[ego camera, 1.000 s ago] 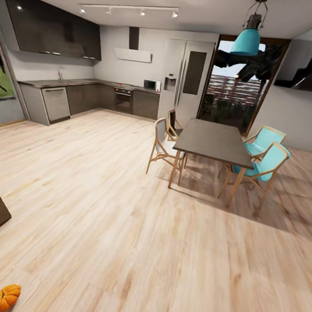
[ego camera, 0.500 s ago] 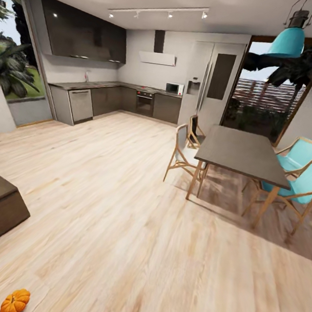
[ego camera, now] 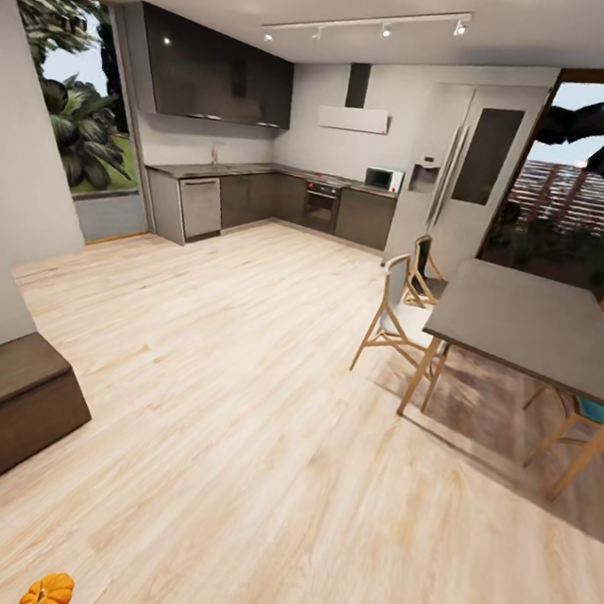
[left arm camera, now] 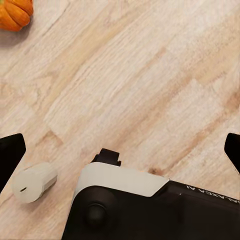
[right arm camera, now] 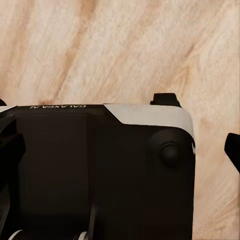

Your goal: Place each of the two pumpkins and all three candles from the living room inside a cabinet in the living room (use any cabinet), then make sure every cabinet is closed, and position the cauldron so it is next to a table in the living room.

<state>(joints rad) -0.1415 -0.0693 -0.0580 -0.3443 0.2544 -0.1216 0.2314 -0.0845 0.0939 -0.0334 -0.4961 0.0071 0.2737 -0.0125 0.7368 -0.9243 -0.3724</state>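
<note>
One orange pumpkin (ego camera: 47, 592) lies on the wood floor at the bottom left of the head view. The left wrist view has it (left arm camera: 15, 12) at a corner, and a beige candle (left arm camera: 35, 182) lies on its side on the floor beside one dark fingertip (left arm camera: 11, 155). My left gripper (left arm camera: 120, 150) hangs open over bare floor, apart from both, holding nothing. My right gripper (right arm camera: 120, 145) is open too, above my own black and white base. A low dark brown unit (ego camera: 2, 410), likely the cabinet's end, stands against the left wall. The cauldron is out of view.
A grey dining table (ego camera: 536, 338) with wooden chairs (ego camera: 399, 324) stands to the right. The kitchen counters (ego camera: 268, 197) run along the far wall, with a wide stretch of wood floor (ego camera: 259, 411) in between. A white wall (ego camera: 14, 207) closes the left side.
The whole head picture has slid to the right, so the camera has turned left. More of the left wall, window and brown unit now shows. The things themselves have not moved.
</note>
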